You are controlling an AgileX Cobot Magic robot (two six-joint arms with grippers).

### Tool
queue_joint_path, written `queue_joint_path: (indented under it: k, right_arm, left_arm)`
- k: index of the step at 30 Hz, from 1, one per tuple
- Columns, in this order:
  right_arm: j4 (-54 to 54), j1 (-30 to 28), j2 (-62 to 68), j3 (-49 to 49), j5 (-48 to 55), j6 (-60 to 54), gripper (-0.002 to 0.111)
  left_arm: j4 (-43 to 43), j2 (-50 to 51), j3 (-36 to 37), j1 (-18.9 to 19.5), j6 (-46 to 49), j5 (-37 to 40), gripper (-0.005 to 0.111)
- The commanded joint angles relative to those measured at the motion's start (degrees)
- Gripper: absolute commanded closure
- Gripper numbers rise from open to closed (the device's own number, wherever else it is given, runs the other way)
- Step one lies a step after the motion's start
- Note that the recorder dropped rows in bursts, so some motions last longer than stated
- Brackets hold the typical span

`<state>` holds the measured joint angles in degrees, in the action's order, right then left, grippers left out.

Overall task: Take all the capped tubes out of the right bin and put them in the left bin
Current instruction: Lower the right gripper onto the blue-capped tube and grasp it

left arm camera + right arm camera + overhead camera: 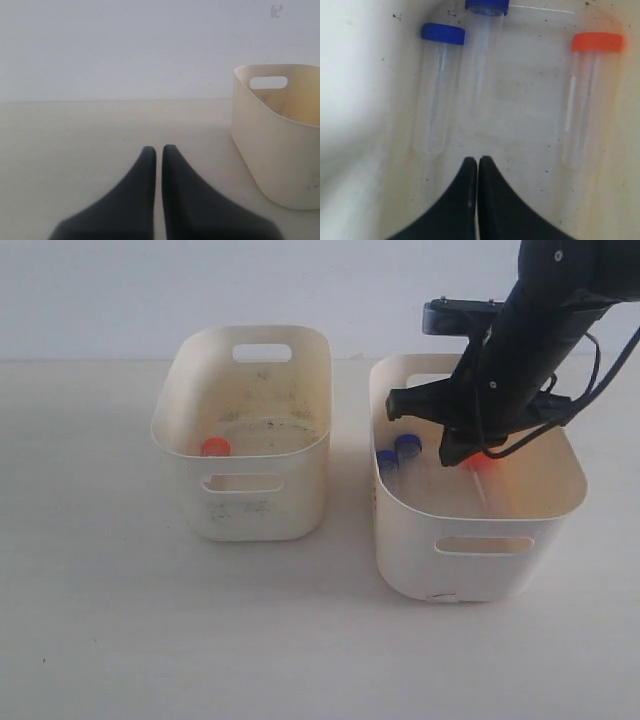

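In the right bin (478, 516) lie two blue-capped tubes (407, 444) (386, 458) and one orange-capped tube (484, 462). My right gripper (456, 453) hangs inside this bin, shut and holding nothing. In the right wrist view its tips (478, 161) sit well above the bin floor (520, 130), between a blue-capped tube (436, 95) and the orange-capped tube (585, 95); the second blue-capped tube (481, 55) lies ahead. The left bin (262, 512) holds one orange-capped tube (215, 447). My left gripper (159, 149) is shut and empty over the table, the left bin (275, 155) beside it.
The two bins stand side by side on a pale table (120, 620) with a narrow gap between them. A white wall (120, 290) rises behind. The right arm (540, 330) reaches down over the right bin's back rim.
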<state>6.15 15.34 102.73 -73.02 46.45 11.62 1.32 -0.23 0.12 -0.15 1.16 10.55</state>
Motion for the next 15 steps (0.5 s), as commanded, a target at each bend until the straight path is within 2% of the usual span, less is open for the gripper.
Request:
queue_joint_path:
  k: [1,3,6,8,15]
  right_arm:
    - [0.1,-0.5,0.8,-0.2,-1.8,0.4,0.107]
    - [0.2,-0.5,1.9,-0.2,-2.2,0.4,0.099]
    - [0.4,-0.5,2.7,-0.2,-3.6,0.4,0.078]
    - [0.5,-0.5,3.1,-0.2,-4.7,0.4,0.068]
    - [0.1,-0.5,3.6,-0.2,-6.9,0.4,0.062]
  left_arm:
    - [0.2,0.2,-0.1,-0.4,-0.2,-0.6,0.103]
    - [0.2,0.2,-0.1,-0.4,-0.2,-0.6,0.103]
    - [0.2,0.2,-0.1,-0.4,-0.2,-0.6,0.103]
    - [0.2,0.2,-0.1,-0.4,-0.2,-0.6,0.103]
    - [0.2,0.2,-0.1,-0.4,-0.2,-0.6,0.103]
